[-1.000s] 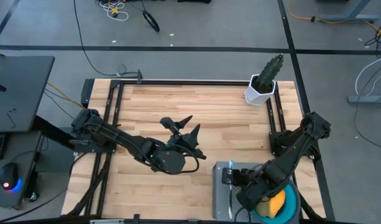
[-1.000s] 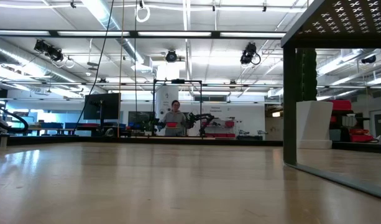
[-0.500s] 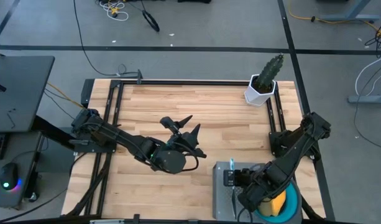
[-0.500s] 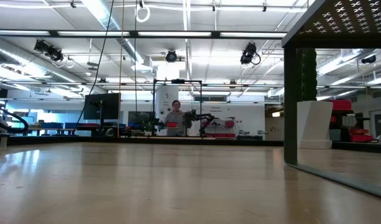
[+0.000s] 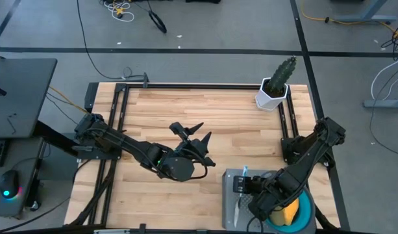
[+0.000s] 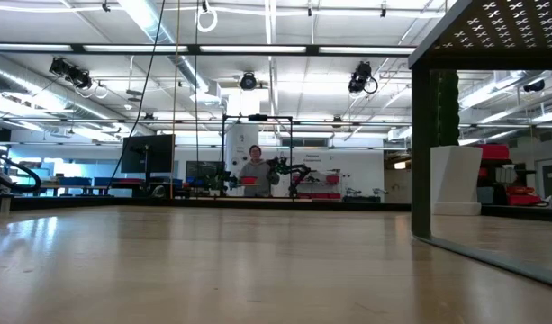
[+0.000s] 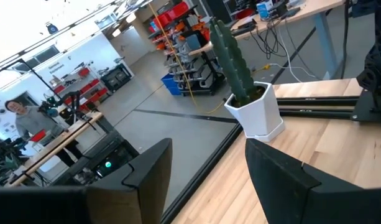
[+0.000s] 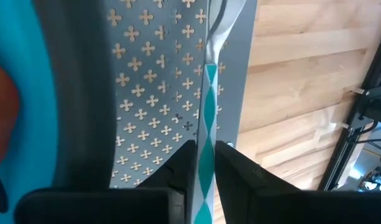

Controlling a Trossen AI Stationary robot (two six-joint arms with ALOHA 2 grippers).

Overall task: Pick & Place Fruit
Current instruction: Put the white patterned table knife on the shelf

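Note:
My right gripper (image 8: pixel 204 149) hangs over a grey perforated tray (image 5: pixel 231 201) at the table's near right, slanting down, its fingers closed around a thin white-and-blue stick (image 8: pixel 207 93). On the tray stands a teal bowl (image 5: pixel 307 209) with a yellow piece of fruit (image 5: pixel 289 212) in it. An orange piece (image 8: pixel 0 106) shows at the edge of the right wrist view. My left gripper (image 5: pixel 193 132) is held level above the middle of the table, open, with nothing between its fingers (image 7: pixel 146 174). My right gripper pinches the stick's near part (image 8: pixel 206 163) between its two fingers, one on each side. The fingers come from above, slanting down, and lie along the stick. The stick runs out ahead of them over the tray; whether its far end (image 8: pixel 222 25) rests on the tray does not show.
A green cactus in a white pot (image 5: pixel 276 88) stands at the far right corner, also seen past the left fingers (image 7: pixel 249 106). A black frame (image 5: pixel 121 130) runs around the table top. A person (image 6: pixel 253 171) stands far off in the room.
My left gripper has rolled a little about its own line while staying in place above the table's middle. My right gripper has kept its place over the tray with the stick between its fingers.

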